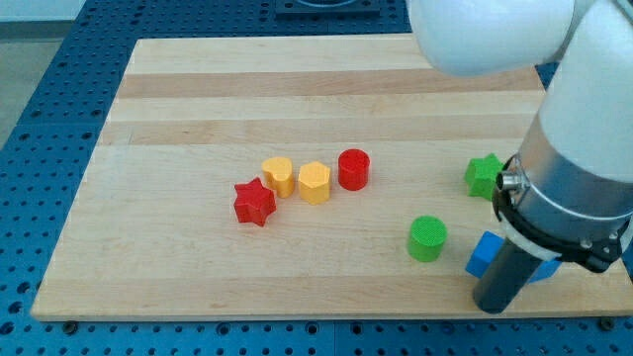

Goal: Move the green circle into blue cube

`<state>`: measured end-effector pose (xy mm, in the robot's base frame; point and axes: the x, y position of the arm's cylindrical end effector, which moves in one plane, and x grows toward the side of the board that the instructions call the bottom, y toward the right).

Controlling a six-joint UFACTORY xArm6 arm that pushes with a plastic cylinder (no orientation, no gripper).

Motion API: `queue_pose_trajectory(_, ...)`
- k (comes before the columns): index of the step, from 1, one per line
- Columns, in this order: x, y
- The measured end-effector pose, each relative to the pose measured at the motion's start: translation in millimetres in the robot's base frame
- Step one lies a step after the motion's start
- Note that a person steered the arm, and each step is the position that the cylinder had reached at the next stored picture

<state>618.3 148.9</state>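
Note:
The green circle lies on the wooden board at the lower right. The blue cube sits just to its right, partly hidden behind my dark rod. My tip rests near the board's bottom edge, just below the blue cube and to the lower right of the green circle. A small gap separates the green circle from the blue cube.
A green star lies at the right, partly behind my arm. A red cylinder, two yellow blocks and a red star form a row mid-board. The board's bottom edge is close to my tip.

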Motion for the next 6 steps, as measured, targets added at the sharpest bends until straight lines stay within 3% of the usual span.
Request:
queue_pose_trajectory(2,-20,-102)
queue_pose_trajectory(3,-42,-123)
queue_pose_trajectory(6,-82,-61)
